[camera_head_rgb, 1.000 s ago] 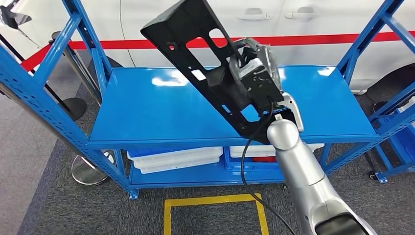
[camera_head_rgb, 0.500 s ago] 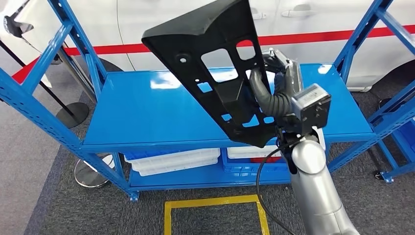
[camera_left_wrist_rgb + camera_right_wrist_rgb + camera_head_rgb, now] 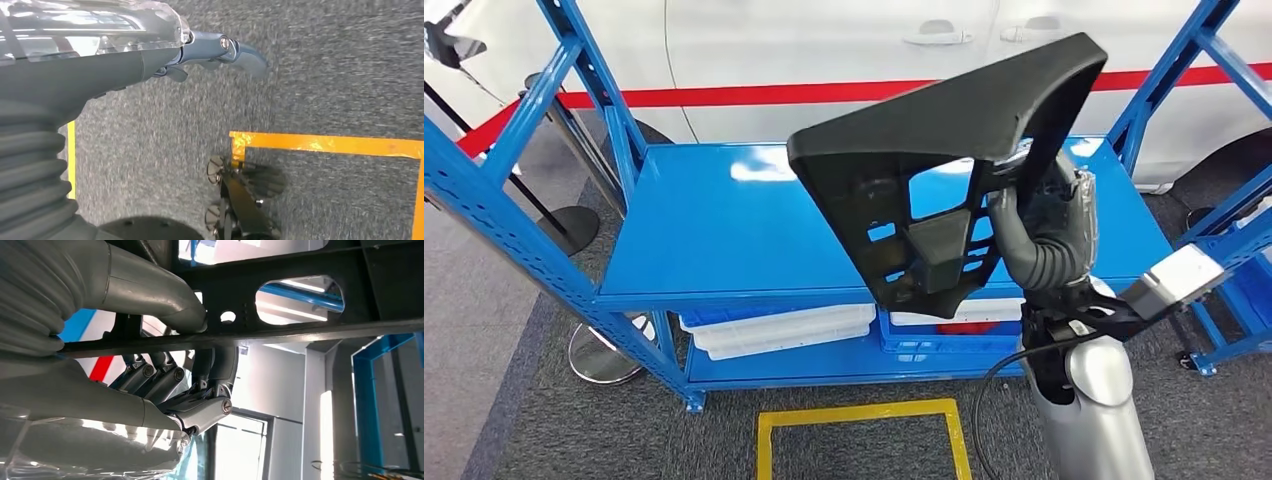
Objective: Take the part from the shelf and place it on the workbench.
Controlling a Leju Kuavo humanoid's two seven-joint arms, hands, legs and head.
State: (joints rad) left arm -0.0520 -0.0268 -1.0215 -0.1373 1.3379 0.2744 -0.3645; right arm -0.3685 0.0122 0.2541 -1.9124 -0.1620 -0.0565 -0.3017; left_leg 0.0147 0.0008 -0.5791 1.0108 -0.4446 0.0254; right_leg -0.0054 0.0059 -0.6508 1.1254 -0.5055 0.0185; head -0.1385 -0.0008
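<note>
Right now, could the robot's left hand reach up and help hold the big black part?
Probably not without a big move. The left hand hangs low over the grey carpet, holding nothing, while the right hand grips the black part high above the blue shelf. Nothing blocks it; it is just far below.

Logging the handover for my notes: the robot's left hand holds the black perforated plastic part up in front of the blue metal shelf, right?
Not quite: the right hand, not the left, holds the black perforated plastic part up in front of the blue metal shelf, as the head view shows. The left hand hangs over grey carpet, holding nothing.
</note>
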